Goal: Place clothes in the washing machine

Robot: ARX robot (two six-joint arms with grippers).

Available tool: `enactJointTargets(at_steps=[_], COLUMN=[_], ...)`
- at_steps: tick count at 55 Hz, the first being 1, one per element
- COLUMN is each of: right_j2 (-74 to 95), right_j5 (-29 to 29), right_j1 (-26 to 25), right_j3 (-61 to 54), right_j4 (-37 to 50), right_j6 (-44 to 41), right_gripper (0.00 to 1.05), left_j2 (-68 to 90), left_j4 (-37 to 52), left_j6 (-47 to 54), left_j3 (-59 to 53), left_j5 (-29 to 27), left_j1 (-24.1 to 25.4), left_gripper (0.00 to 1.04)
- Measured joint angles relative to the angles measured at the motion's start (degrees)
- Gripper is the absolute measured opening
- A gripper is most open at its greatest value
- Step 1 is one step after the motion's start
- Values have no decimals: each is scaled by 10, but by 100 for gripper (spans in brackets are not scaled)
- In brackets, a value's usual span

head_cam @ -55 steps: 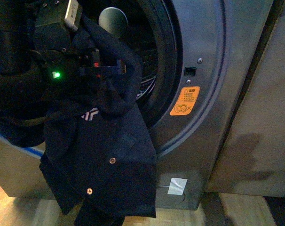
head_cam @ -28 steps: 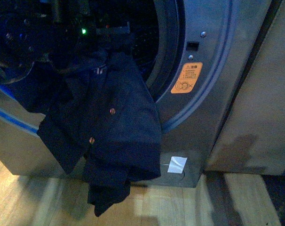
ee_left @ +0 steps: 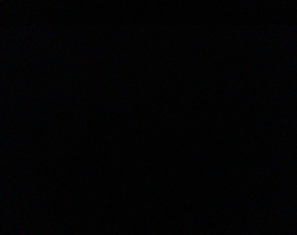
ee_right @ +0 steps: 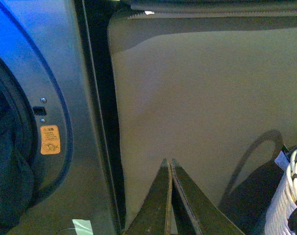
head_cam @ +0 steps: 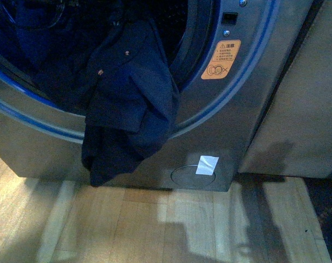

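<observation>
The dark navy clothes (head_cam: 130,104) hang out of the washing machine's porthole in the front view, with snap studs showing and the lower part draped over the rim down the grey front. The washing machine (head_cam: 248,104) is grey with an orange warning sticker (head_cam: 221,59). It also shows in the right wrist view (ee_right: 80,147), with a bit of the clothes (ee_right: 9,171) at the porthole. My left gripper is not seen in the front view; the left wrist view is dark. My right gripper (ee_right: 169,162) is shut and empty, pointing at the beige panel (ee_right: 202,98).
A plain beige panel (head_cam: 297,109) stands right of the machine. A wooden floor (head_cam: 166,224) lies in front. A white label (head_cam: 207,164) sits on the machine's round lower cover. A white woven thing (ee_right: 285,196) is at the right wrist view's edge.
The view has shifted down and the clothes have moved up into the porthole. The left arm with its green light has gone out of the front view.
</observation>
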Motion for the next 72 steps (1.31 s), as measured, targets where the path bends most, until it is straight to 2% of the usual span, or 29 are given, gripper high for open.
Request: enactJointTargets(at_steps=[9, 15, 34, 40, 49, 53, 58, 62, 72], right_j2=[-13, -81, -120, -120, -120, -120, -120, -120, -120], right_j5=[0, -1, 0, 0, 0, 0, 0, 0, 0], right_j1=[0, 0, 0, 0, 0, 0, 0, 0, 0], right_j3=[-6, -13, -30, -30, -30, -30, -30, -30, -30], right_j4=[-8, -85, -90, -90, -90, -90, -90, -90, -90], right_j6=[0, 0, 0, 0, 0, 0, 0, 0, 0], right_gripper=[2, 2, 2, 2, 2, 2, 2, 2, 2], left_j2=[47, 86, 201, 219, 224, 217, 207, 199, 194], left_j4=[-34, -69, -171, -182, -179, -148, -119, -100, -83], left_j6=[0, 1, 2, 6, 9, 10, 13, 17, 28], left_j3=[90, 167, 392, 428, 440, 417, 386, 364, 356], left_j5=[-13, -21, -42, -49, -55, -64, -76, -80, -98], left_j1=[5, 9, 15, 15, 15, 17, 19, 23, 28], left_gripper=[12, 12, 12, 12, 33, 47, 60, 76, 100])
